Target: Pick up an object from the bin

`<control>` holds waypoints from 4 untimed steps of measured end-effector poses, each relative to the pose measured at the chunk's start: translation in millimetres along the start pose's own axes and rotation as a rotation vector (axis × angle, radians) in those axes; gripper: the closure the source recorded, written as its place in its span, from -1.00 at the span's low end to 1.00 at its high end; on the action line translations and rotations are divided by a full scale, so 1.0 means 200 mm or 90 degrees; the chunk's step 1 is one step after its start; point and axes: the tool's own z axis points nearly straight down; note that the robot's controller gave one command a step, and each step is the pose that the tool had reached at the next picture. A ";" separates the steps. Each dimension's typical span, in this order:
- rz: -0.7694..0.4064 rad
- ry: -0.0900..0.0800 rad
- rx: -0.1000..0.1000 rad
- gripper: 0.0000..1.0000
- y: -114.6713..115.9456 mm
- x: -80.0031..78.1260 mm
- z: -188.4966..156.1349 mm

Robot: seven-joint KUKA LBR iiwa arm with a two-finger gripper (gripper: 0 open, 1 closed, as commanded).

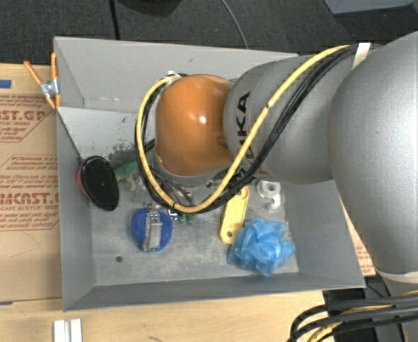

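My gripper [174, 188] shows as a grey metal body under the arm's orange cover, low over the middle of the bin. Just below it lies a blue round thing with a silver metal piece on top [152, 230]. To its right a yellow flat piece [234, 214] lies slanted, partly under the arm. A green thing [127, 171] peeks out at the gripper's left. A black oval thing with a red edge [100, 182] lies further left, near the bin's left wall.
A light blue crumpled thing [263, 245] lies at the front right of the bin, and a small white piece [269, 193] sits above it. The arm and its cables cover the bin's middle and right.
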 end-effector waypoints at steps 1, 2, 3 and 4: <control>0.001 -0.004 -0.001 -1.00 -0.01 -0.01 -0.02; 0.028 -0.005 -0.002 -1.00 -0.10 -0.01 0.28; 0.044 -0.001 -0.001 -1.00 -0.15 0.01 0.39; 0.134 -0.004 -0.003 -1.00 -0.18 0.04 0.32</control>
